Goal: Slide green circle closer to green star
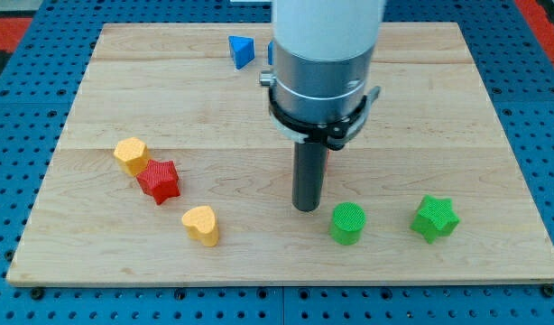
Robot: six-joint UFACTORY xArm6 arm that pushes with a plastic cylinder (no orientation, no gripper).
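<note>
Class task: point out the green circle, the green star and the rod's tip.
green circle (pixel 347 218): camera view, top face.
green star (pixel 435 217): camera view, top face.
my tip (pixel 306 208): camera view, rod's lower end, left of the circle.

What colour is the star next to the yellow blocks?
Red. The red star shows plainly in the camera view, touching a yellow block at the view's left.

Counter (pixel 96 108): blue triangle (pixel 242 51) near the view's top. At left, yellow block (pixel 130 154) touches red star (pixel 159 181); yellow heart (pixel 201 225) nearby.

Pale wood board (pixel 169 99) w/ visible plank seams fills most of view, even light. Blue perforated surface (pixel 15 108) borders it at 3, 6, 9 o'clock.
</note>
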